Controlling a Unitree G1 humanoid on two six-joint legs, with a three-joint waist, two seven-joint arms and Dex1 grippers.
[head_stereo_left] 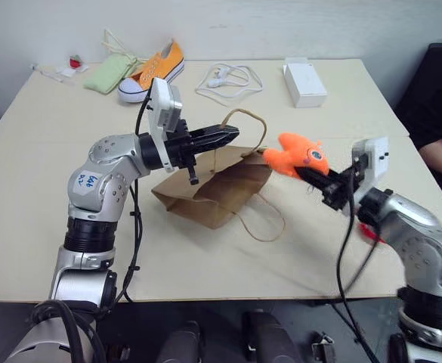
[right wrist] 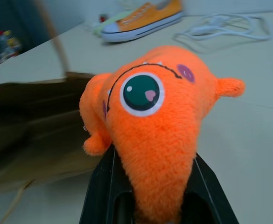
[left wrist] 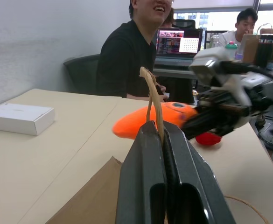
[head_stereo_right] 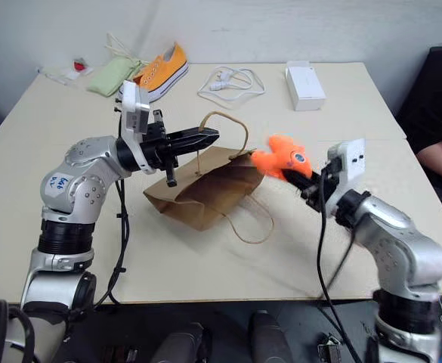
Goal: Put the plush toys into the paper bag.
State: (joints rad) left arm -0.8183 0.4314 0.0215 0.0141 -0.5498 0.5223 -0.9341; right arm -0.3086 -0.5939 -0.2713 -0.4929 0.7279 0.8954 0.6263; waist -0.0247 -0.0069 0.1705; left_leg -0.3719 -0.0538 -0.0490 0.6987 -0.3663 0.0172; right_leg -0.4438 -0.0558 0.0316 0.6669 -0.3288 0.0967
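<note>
While the left gripper stays out of the brief's harder work, clamped on one rope handle of the paper bag and lifting that handle above the bench, the right gripper has its two fingers closed on the head end of the orange fish toy. The fish hangs in the air just at three o'clock of the bag's upper edge, head away from the bag. The bag lies mostly flat at the middle of the bench, its mouth toward two o'clock, and how far the mouth gapes I cannot tell. The red fuzzy toy rests on the bench beyond the right gripper, seen from the left wrist. The step in hand looks like the carry of the first toy to the bag. The next move probably calls for the handle to be pulled higher so the mouth opens, then the fish eased in toward nine o'clock and let go; a flat mouth could block it.
</note>
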